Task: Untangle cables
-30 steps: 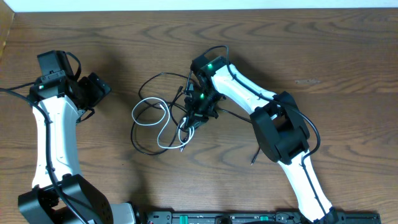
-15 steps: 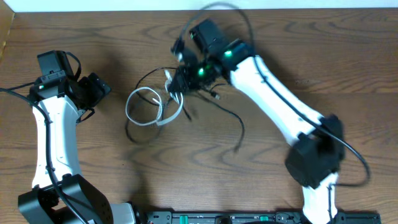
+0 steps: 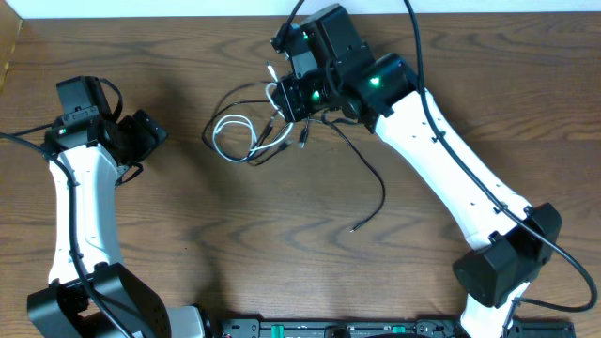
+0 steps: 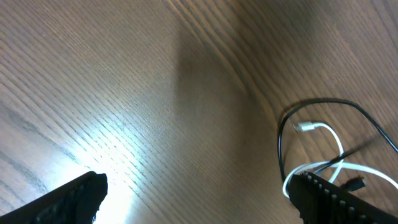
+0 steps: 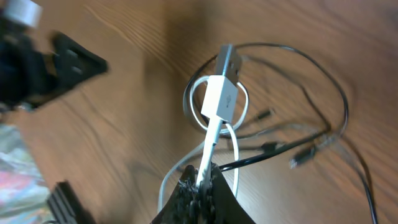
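Note:
A thin white cable point(image 3: 230, 131) lies in loops near the table's back middle, tangled with a thin black cable point(image 3: 366, 174) whose free end trails toward the front. My right gripper point(image 3: 285, 97) is shut on the white cable just below its white USB plug point(image 5: 219, 93), held above the table; the white loops point(image 5: 231, 134) and black cable point(image 5: 311, 130) hang beneath. My left gripper point(image 4: 199, 202) is open and empty at the table's left, apart from the cables, which show at the right of its view: white point(image 4: 323, 168) and black point(image 4: 283, 134).
The wooden table point(image 3: 235, 244) runs to its back edge against a white wall point(image 3: 141, 7). The left arm point(image 3: 80, 197) stands along the left side. The right arm point(image 3: 451, 169) reaches diagonally from the front right. Small black plug ends point(image 3: 302, 141) dangle near the right gripper.
My right gripper has lifted and carried the white cable toward the back of the table, dragging the loops and the black cable's tail with it. The left arm has not moved.

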`<state>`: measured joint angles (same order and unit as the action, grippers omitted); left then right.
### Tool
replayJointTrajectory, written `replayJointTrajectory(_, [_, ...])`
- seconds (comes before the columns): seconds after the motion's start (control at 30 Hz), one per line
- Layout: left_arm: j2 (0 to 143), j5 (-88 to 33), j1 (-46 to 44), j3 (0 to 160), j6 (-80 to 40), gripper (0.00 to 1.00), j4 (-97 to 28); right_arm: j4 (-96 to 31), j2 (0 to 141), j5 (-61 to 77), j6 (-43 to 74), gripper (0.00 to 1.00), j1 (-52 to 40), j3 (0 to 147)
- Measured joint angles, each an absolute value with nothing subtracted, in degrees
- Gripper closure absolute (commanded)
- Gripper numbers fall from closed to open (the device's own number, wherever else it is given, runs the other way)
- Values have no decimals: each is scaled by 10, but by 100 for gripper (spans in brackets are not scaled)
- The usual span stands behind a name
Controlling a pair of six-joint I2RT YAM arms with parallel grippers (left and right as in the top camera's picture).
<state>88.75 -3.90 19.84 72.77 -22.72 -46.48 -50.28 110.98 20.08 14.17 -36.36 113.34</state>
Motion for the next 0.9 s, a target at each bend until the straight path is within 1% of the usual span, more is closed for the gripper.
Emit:
replayJointTrajectory(0.07, [888,-39,198,728,-227,2,-465,-525,1119,187,140,97,-364,1133])
replayJointTrajectory(0.1, [888,-39,198,728,-227,2,-465,-534,1124,182,139,94,-364,1133])
replayJointTrajectory(0.13, [888,-39,198,728,-227,2,-465,-542,1131,179,139,84,-364,1133])
replayJointTrajectory(0.17, [888,-39,198,728,-227,2,-465,-552,1139,173,137,69,-364,1133])
replayJointTrajectory(0.23, [888,-39,198,728,-227,2,-465,-567,1154,160,135,66,-364,1133])
replayJointTrajectory(0.27, [888,-39,198,728,-227,2,-465,-572,1159,153,134,61,-364,1133])
replayJointTrajectory(0.3, [888,-39,198,728,-227,2,-465,-573,1162,150,133,53,-364,1133])
replayJointTrajectory(0.43, [888,-39,198,728,-227,2,-465,-576,1173,128,132,38,-364,1133])
replayJointTrajectory(0.5, [888,-39,198,728,-227,2,-465,-574,1173,121,133,28,-364,1133])
replayJointTrajectory(0.53, [888,-39,198,728,-227,2,-465,-573,1173,119,133,25,-364,1133])
replayJointTrajectory(0.57, [888,-39,198,728,-227,2,-465,-573,1173,116,131,24,-364,1133])
replayJointTrajectory(0.67, [888,-39,198,728,-227,2,-465,-575,1173,113,130,25,-364,1133])
replayJointTrajectory(0.73, [888,-39,198,728,-227,2,-465,-580,1173,111,130,30,-364,1133])
replayJointTrajectory(0.77, [888,-39,198,728,-227,2,-465,-584,1173,109,129,36,-365,1133])
replayJointTrajectory(0.83, [888,-39,198,728,-227,2,-465,-590,1173,108,133,36,-366,1130])
replayJointTrajectory(0.9, [888,-39,198,728,-227,2,-465,-595,1173,108,134,41,-367,1121])
